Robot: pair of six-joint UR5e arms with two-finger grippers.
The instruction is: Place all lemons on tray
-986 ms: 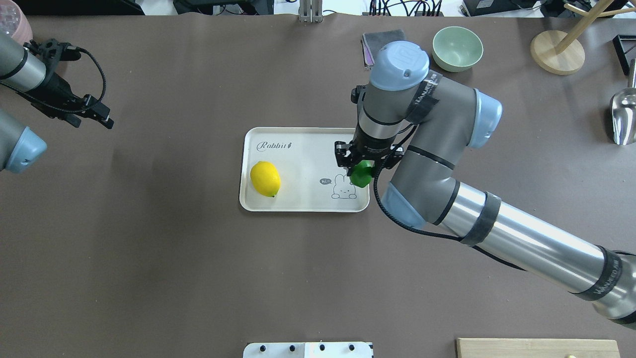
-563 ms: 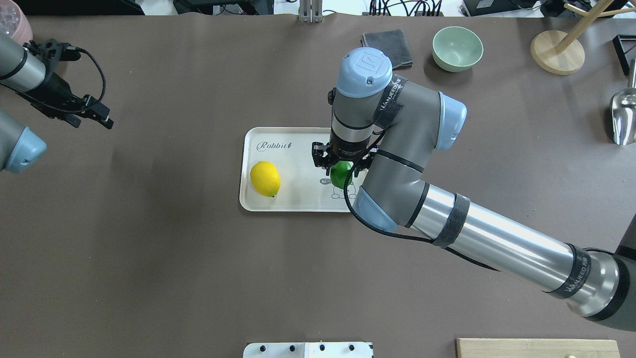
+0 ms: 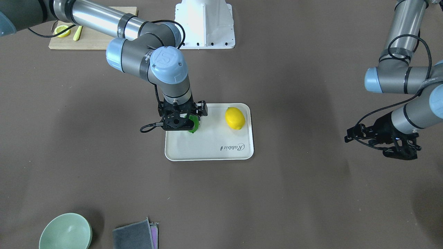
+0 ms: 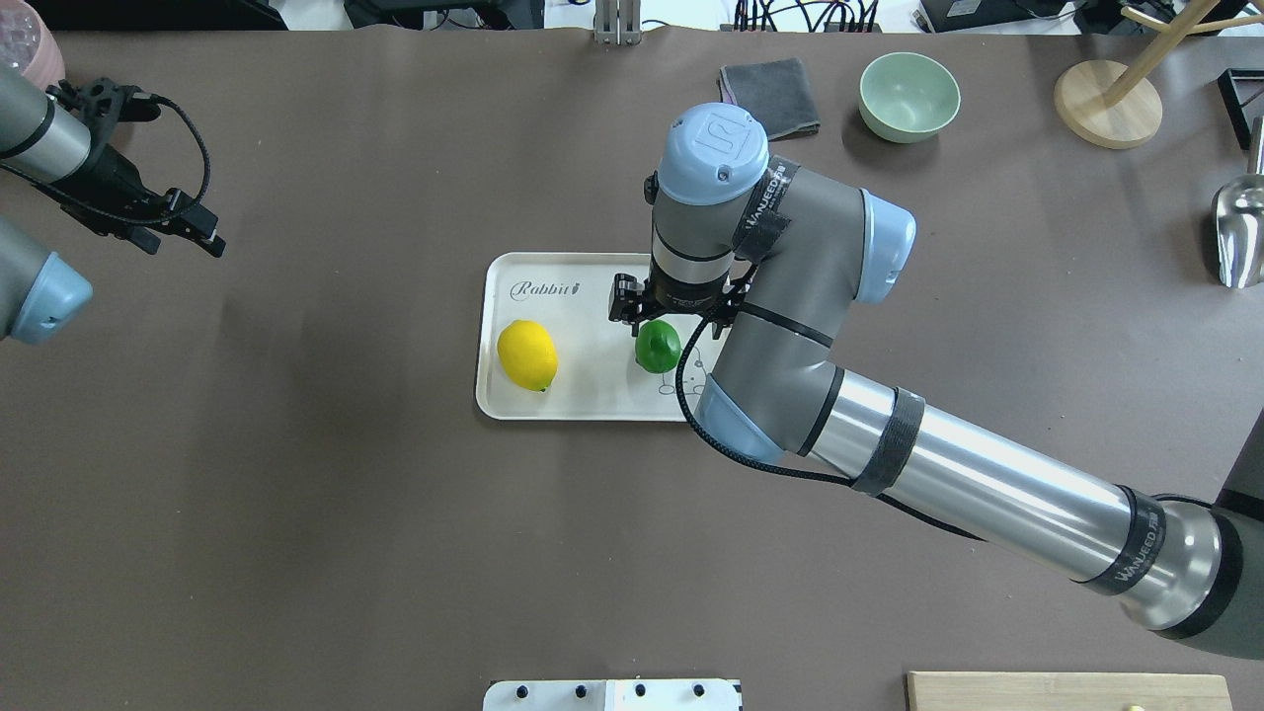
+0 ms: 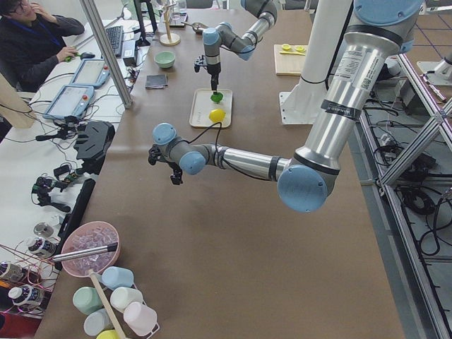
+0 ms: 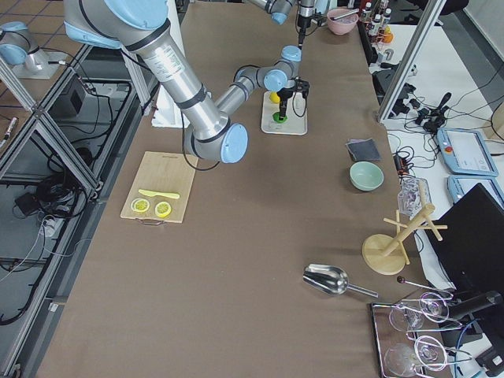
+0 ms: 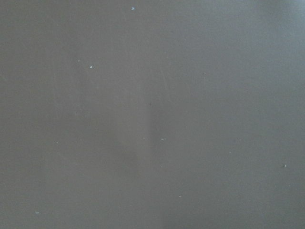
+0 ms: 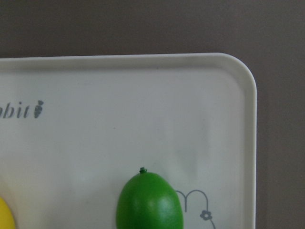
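Note:
The cream-white tray (image 4: pixel 592 296) with "Rabbit" script lies mid-table. The yellow lemon (image 4: pixel 527 355) rests on the tray's left part. My right gripper (image 4: pixel 670 316) is over the tray's right part, open just over the green lemon (image 4: pixel 657 346), which is on the tray by the rabbit drawing. The right wrist view shows the green lemon (image 8: pixel 149 202) against the tray (image 8: pixel 143 95); the fingers are out of its frame. The front view shows the green lemon (image 3: pixel 193 125) half hidden under the gripper (image 3: pixel 183 122). My left gripper (image 4: pixel 188 240) is open and empty, far left of the tray.
A green bowl (image 4: pixel 908 96) and a grey cloth (image 4: pixel 770 94) sit at the far side. A wooden stand (image 4: pixel 1106 104) and a metal scoop (image 4: pixel 1239 227) are far right. A wooden cutting board (image 3: pixel 100 38) with lemon slices (image 3: pixel 63 30) is near the robot's base.
My right gripper has carried the green lemon leftward, from the tray's right edge to the rabbit drawing, and let it go. The left arm and the yellow lemon have not moved.

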